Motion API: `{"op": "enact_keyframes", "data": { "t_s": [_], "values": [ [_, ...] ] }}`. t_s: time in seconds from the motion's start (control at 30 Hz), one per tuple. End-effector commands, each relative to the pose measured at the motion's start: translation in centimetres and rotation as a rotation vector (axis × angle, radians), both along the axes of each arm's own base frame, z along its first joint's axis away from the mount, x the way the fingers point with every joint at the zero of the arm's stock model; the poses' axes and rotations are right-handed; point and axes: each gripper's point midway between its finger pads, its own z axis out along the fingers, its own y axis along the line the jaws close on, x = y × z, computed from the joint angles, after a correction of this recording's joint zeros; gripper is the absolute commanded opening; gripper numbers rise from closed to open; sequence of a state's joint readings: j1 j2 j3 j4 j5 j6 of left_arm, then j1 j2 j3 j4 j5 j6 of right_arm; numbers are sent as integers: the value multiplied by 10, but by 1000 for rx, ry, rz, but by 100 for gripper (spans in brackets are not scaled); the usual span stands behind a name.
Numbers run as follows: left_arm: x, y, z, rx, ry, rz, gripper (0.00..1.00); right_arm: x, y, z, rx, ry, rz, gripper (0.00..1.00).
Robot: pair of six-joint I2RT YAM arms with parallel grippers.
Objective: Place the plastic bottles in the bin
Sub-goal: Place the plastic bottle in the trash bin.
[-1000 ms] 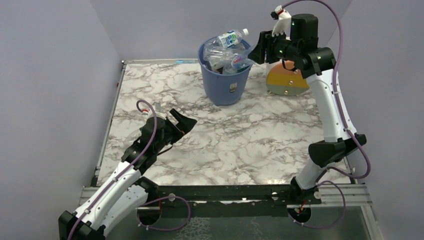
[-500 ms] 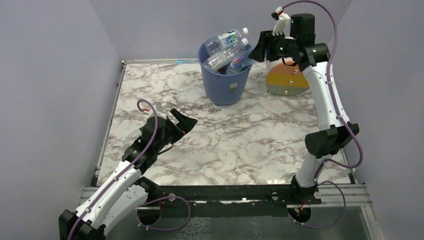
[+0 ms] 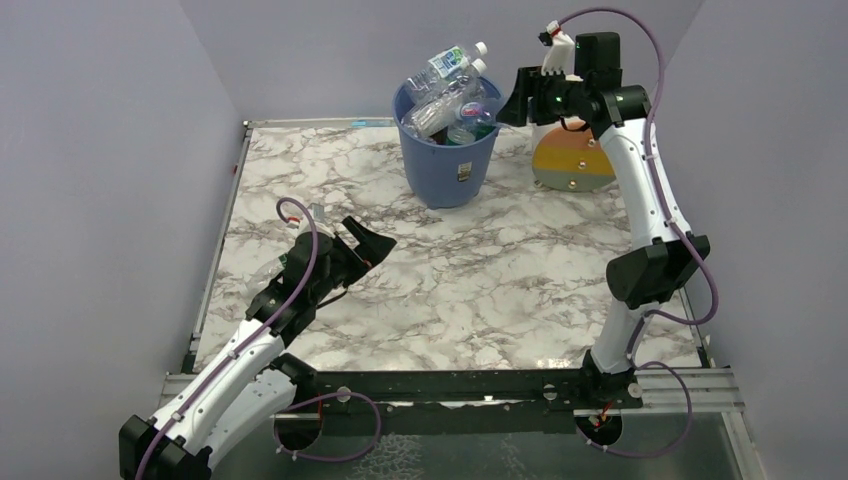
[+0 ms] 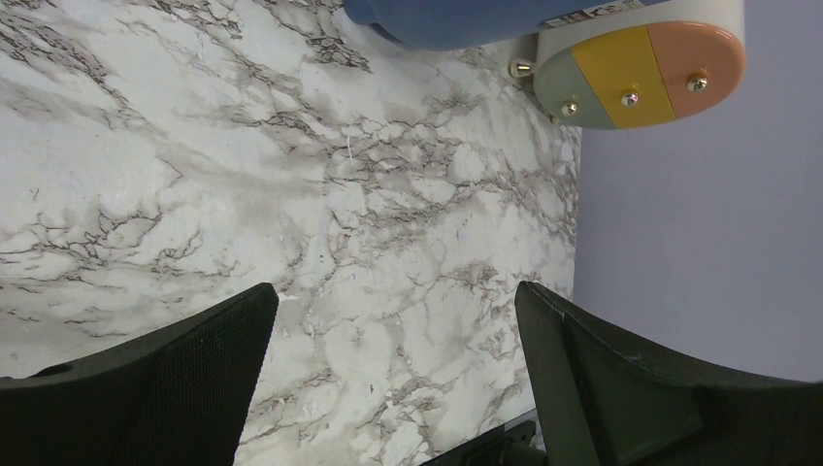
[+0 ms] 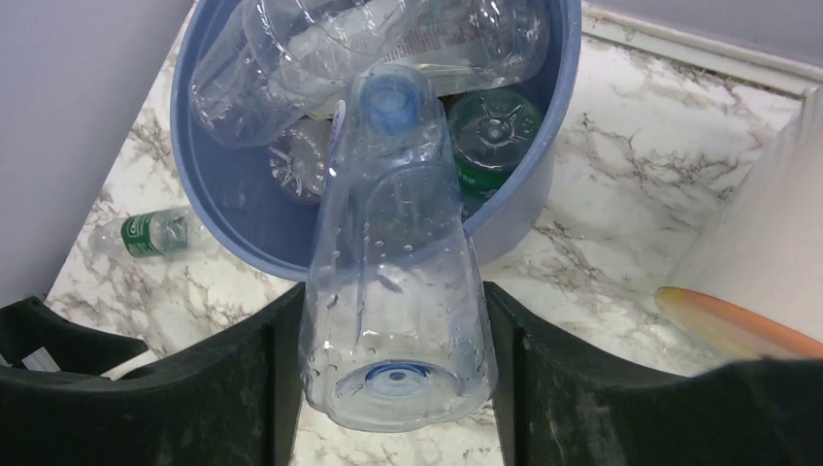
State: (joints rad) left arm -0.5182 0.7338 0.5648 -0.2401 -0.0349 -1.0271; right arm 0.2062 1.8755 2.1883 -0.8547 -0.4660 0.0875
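Shifted slightly since the earlier frame, the right claw (image 5: 391,301) is releasing a clear bottle (image 5: 388,194) neck-first into the crowded bin (image 5: 524,194); the left claw (image 4: 396,291) hangs spread apart over the worktop (image 4: 194,146).

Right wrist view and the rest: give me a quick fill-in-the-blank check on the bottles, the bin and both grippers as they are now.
1. The bin, with several bottles inside, is ____ in colour.
2. The right gripper is releasing a clear ____ whose neck points into the bin.
3. The left gripper is open and holds ____.
4. One green-labelled bottle lies outside the bin, on the ____.

Missing words: blue; bottle; nothing; table.
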Motion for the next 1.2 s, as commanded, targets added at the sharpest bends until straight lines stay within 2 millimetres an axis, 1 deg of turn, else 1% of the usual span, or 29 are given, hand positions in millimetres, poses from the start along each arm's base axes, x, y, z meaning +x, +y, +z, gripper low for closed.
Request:
{"op": "enact_keyframes", "data": {
  "t_s": [0.0, 0.03, 0.1, 0.2, 0.3, 0.37, 0.43, 0.5, 0.63, 0.77, 0.87, 1.03, 1.17],
  "values": [
    [1, -5, 8, -18, -25, -22, 99, 1, -3, -8, -13, 11, -14, 69],
    [1, -4, 7, -18, -24, -22, 99, 0, -3, -3, -6, -1, -16, 72],
    [2, -5, 6, -17, -23, -21, 99, -4, -1, 6, 7, -20, -11, 75],
    [3, -7, 6, -17, -23, -27, 99, -7, 0, 13, 30, -34, -12, 76],
    [4, -8, 6, -18, -21, -30, 99, -10, 5, 14, 61, -40, 9, 75],
    [5, -8, 7, -21, -25, -32, 99, -12, 6, 11, 69, -34, 12, 76],
    [4, -8, 7, -20, -24, -33, 99, -12, 4, 8, 66, -30, -2, 78],
    [4, -8, 7, -21, -25, -33, 99, -13, 2, 10, 63, -39, -16, 80],
    [4, -8, 7, -21, -25, -33, 99, -15, -3, 21, 64, -76, -42, 87],
    [5, -4, 8, 3, -35, -20, 99, -18, -5, 33, 78, -102, -62, 92],
    [8, 2, 12, 43, -43, 0, 99, -21, -10, 39, 79, -120, -95, 100],
    [15, 7, 16, 83, -30, 13, 99, -25, -16, 46, 79, -129, -133, 99],
    [19, 16, 6, 108, 53, 37, 99, -30, -23, 50, 77, -133, -171, 99]
  ]
}}
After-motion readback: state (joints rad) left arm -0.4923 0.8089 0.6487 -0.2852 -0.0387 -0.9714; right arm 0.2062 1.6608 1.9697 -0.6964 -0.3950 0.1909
